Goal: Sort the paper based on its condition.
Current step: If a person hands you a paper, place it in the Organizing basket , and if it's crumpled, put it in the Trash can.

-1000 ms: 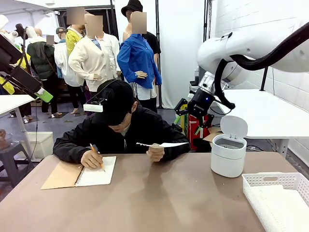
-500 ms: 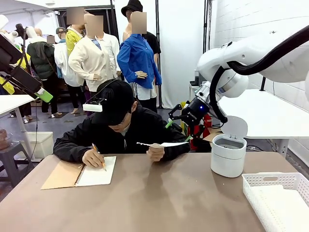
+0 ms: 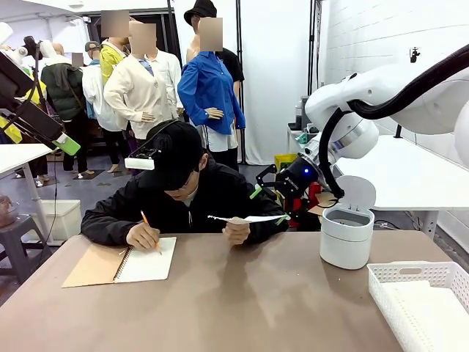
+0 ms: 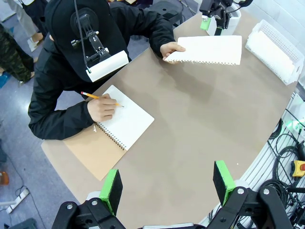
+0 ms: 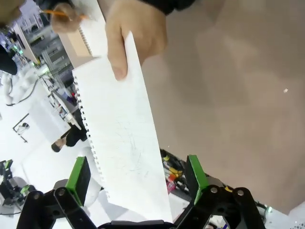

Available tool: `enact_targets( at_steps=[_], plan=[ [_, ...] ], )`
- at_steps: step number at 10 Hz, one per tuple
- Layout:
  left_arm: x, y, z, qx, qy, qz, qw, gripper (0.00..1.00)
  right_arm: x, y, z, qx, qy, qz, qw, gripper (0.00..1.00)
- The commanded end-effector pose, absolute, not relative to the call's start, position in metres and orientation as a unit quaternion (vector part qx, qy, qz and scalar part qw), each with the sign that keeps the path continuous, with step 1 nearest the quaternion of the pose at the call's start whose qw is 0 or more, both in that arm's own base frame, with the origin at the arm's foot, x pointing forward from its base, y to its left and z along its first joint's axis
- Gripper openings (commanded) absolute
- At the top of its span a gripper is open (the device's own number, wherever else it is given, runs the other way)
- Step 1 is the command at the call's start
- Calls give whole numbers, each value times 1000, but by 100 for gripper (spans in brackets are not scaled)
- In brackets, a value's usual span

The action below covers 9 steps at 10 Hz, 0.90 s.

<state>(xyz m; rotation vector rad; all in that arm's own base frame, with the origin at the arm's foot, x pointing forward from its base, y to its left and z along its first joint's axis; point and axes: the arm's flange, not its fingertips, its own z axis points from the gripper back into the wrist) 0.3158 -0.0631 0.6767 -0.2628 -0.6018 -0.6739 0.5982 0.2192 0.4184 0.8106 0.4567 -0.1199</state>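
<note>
One flat sheet of paper is held up off the table, pinched at one short end by the person's hand, with its free end pointing to 3 o'clock in front view. The right gripper sits just above that free end, approx 1 o'clock from the sheet's middle, jaws spread wide, nothing clamped. In right wrist view the sheet runs from 11 o'clock down to 6 o'clock. Its lower end lies btw the two green pads w/ a gap each side; contact can't be told. The left gripper hangs high over the table, also spread wide and empty. The sheet is well apart from it, at 1 o'clock in left wrist view.

Sheet: white, thin, smooth, uncrumpled, rectangular. One long edge is ragged w/ a row of torn spiral holes. Edge-on in front view it reads as a thin, slightly bowed line.

Other items:
- Spiral notebook at 8 o'clock of the sheet, tan card cover folded open, white page up. The person's other hand rests on it w/ an orange pencil.
- White round plastic bin at 3 o'clock, lid flipped up.
- White plastic lattice basket at 4 o'clock.
- Table top: matte brown.
</note>
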Motion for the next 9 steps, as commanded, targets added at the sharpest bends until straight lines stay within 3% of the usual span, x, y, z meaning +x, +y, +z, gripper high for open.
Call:
enact_targets(
  at_steps=[1, 4, 5, 9],
  plan=[
    [316, -63, 677, -126, -292, -324, 891, 100, 598, 221, 415, 397, 242, -70, 883, 100],
    [316, -63, 677, -126, -292, -324, 891, 100, 595, 226, 409, 407, 260, -60, 874, 100],
    [316, -63, 677, -126, -292, -324, 891, 100, 596, 225, 406, 412, 249, -46, 876, 87],
    [316, -63, 677, -126, -292, -324, 891, 100, 598, 228, 401, 423, 261, -55, 866, 9]
  ],
)
